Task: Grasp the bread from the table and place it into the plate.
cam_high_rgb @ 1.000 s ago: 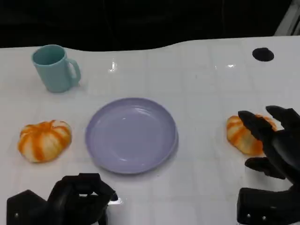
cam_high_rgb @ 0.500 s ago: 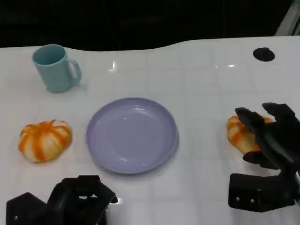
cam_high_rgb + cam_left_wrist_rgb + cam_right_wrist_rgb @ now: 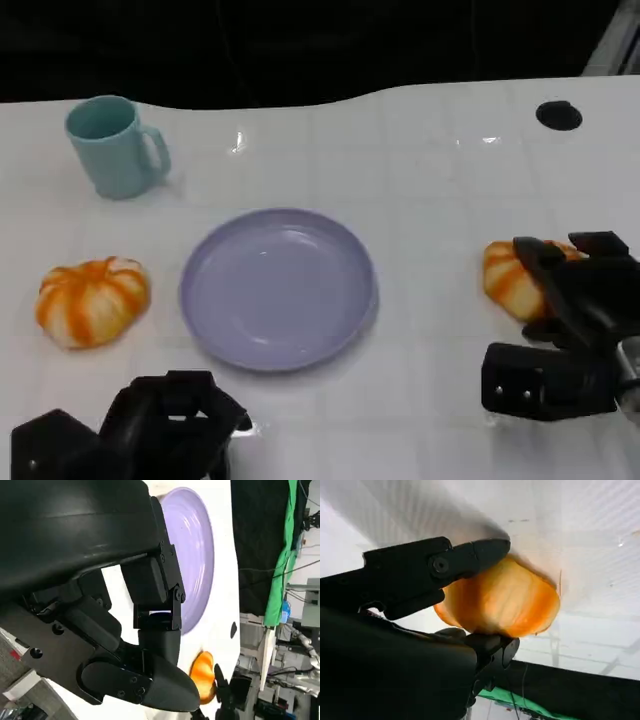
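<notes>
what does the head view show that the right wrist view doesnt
The head view alone shows the round lavender plate, the light blue mug, a second orange-and-white striped bread roll by the left hand and a black disc. The right wrist view alone shows, close up, black fingers on either side of the right-side orange bread roll. Both show that roll, the right hand and the white table.

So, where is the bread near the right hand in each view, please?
Head view: bread at right, on the table, right hand around it.
Left wrist view: the orange lump low in the picture, beyond the plate.
Right wrist view: centre, between fingers.
Shared landmark: the bread's orange stripes.
</notes>
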